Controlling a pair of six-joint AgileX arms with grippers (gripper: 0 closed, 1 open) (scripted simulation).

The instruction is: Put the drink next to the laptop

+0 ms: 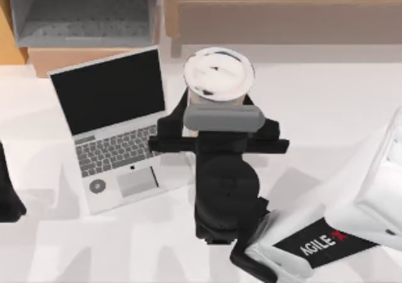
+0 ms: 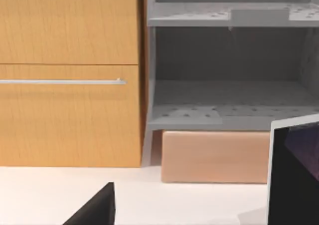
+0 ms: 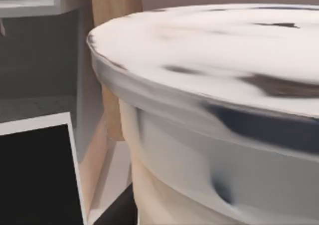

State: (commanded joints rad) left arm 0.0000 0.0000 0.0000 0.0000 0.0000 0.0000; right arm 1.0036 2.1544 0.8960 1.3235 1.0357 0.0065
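Drink: a tall clear plastic cup of creamy beige milk tea with a round white lid (image 1: pixel 218 74) is held upright at about twelve o'clock above the white table (image 1: pixel 326 107), just right of the open lid of the slim silver laptop with a black screen and grey keyboard (image 1: pixel 113 126). In the right wrist view the white lid and the clear wall above the beige tea (image 3: pixel 209 110) sit very close to the camera, with the laptop's black screen (image 3: pixel 37 175) beside it.

The right gripper (image 1: pixel 217 117), black with a grey band across its front, sits against the cup from the six o'clock side, its fingers on either flank of the cup and pinching it. The white right arm runs off toward four o'clock.

The laptop lies at ten o'clock, its trackpad and small round sticker toward seven o'clock.

The left gripper (image 1: pixel 9 192) is parked at nine o'clock on the table's left edge; whether its fingers are spread or together cannot be told. Its wrist view faces an orange wooden cabinet (image 2: pixel 70 75) and a grey shelf unit (image 2: pixel 229 70).
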